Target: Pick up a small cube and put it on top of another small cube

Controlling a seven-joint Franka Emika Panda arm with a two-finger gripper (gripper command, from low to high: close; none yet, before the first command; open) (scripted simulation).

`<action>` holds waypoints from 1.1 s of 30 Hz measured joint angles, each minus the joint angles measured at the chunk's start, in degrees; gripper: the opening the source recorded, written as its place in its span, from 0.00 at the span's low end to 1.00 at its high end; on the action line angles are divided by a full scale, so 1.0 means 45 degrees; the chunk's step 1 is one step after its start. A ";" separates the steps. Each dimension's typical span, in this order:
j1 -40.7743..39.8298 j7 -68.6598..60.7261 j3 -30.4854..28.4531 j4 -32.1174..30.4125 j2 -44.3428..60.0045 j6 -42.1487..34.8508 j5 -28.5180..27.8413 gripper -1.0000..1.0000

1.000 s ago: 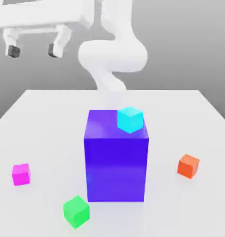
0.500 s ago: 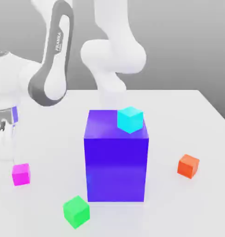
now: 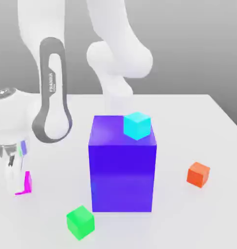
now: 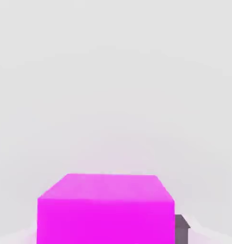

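Observation:
The small cube [image 3: 27,183] is plain magenta-pink and rests on the white table at the exterior view's left, partly hidden behind my hand. My gripper [image 3: 21,186] has come straight down over it and is still open. In the hand view the small cube [image 4: 105,209] sits close up, with one dark fingertip [image 4: 182,228] at its side. A cyan cube [image 3: 137,125] stands on the top of the big blue-purple block [image 3: 122,170].
The big block stands mid-table, tall, to the right of my hand in the exterior view. A green cube [image 3: 81,222] lies near the front edge and an orange cube [image 3: 198,174] at the right. The arm's links [image 3: 52,97] lean over the left half of the table [image 3: 188,121].
The arm swung from high at the back down to the table's left. The hand dropped over the magenta-pink cube and the fingers stayed open.

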 joint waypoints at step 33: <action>0.2130 -0.5968 0.3330 0.0814 -0.1511 -0.3430 -0.1932 0.00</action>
